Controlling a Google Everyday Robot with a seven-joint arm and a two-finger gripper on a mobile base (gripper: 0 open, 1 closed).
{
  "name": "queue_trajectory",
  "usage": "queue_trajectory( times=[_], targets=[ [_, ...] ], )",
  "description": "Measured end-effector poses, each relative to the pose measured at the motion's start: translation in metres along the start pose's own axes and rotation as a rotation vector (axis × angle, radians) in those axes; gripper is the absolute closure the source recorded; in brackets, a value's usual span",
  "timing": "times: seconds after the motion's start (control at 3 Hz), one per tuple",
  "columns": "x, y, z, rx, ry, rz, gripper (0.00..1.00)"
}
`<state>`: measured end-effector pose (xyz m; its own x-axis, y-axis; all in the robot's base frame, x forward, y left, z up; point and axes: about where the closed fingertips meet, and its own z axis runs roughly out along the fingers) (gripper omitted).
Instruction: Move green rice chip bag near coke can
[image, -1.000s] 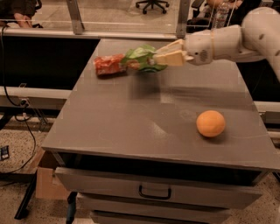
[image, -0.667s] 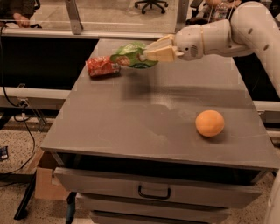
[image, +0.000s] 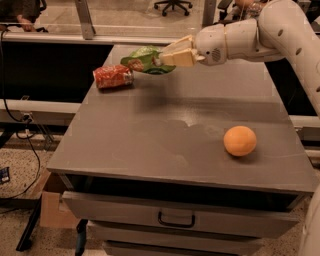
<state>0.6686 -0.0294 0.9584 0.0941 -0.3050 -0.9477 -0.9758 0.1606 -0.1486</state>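
- The green rice chip bag (image: 144, 59), crinkled and bright, hangs over the far-left part of the grey tabletop (image: 150, 145), its right end at the robot's fingers.
- The robot's pincer (image: 163, 58) is opening to release the bag, with cream-coloured fingers (image: 179, 57) at the wrapper.
- The bag appears to ride clear of the surface, and a soft shadow lies on the tabletop beneath it.
- The coke can (image: 113, 76), red and dented, lies on its side just beside the bag, to its lower left and close to the tabletop's left edge. Whether bag and can touch cannot be told from this angle.
- The white arm (image: 260, 32) reaches in from the right at about the height of the bag, then bends down out of view along the right edge of the scene.
- A round orange ball (image: 240, 140) rests on the near-right part of the tabletop, well apart from bag and can.
- Below the front edge a drawer (image: 175, 215) stands partly pulled out, a dark handle (image: 176, 219) at its centre.
- A cardboard box (image: 50, 210) sits on the speckled floor at the lower left, with black cables (image: 22, 125) trailing nearby.
- The base of an office chair (image: 172, 5) shows in the background beyond a glass partition.
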Motion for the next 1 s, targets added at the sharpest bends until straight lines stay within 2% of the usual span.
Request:
queue_trajectory(
  times=[1.0],
  targets=[
    [-0.0004, -0.0105, -0.0051, 0.066, 0.015, -0.006, 0.15]
  ],
)
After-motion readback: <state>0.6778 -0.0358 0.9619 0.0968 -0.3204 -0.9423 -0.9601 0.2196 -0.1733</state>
